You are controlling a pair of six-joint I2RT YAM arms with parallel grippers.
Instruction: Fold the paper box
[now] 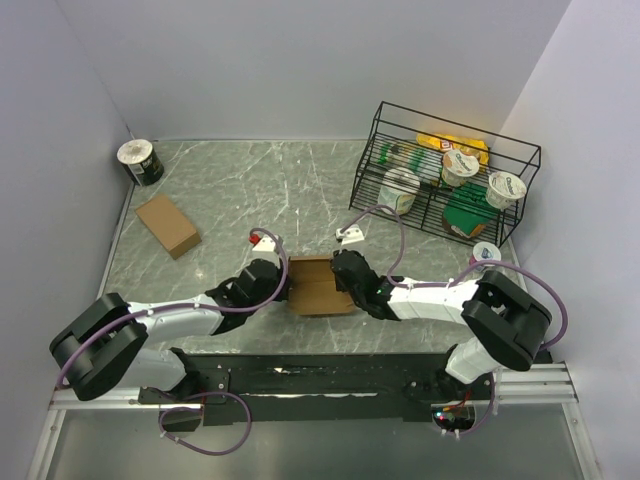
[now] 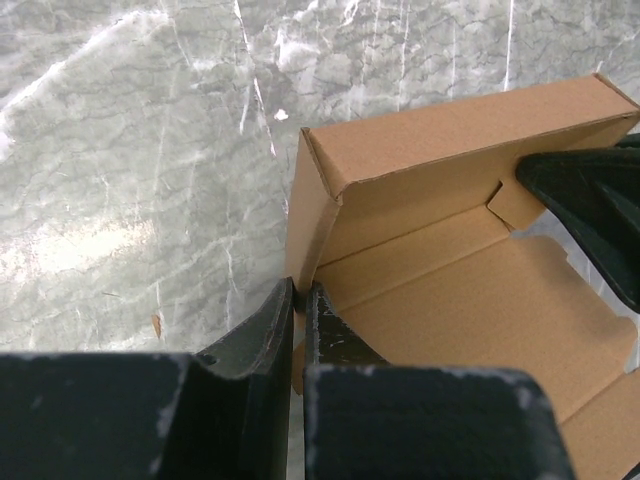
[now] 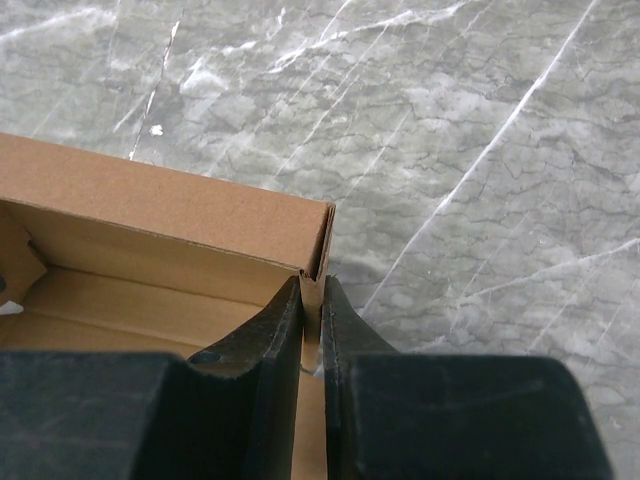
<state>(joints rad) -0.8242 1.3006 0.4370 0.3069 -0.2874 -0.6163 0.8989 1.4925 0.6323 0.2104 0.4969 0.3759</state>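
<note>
Centrally placed, the paper box [image 1: 322, 290] (top open) sits between the left gripper [image 2: 298, 300] and right gripper [image 3: 311, 296], each clamped on an opposite side wall.

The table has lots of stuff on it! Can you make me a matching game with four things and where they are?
Things:
1 open box
2 closed brown box
3 wire basket
4 round tin

Places:
A far left corner
B middle, near the front
C far right
D left side, lying alone

Pairs: 1-B, 2-D, 3-C, 4-A
</note>
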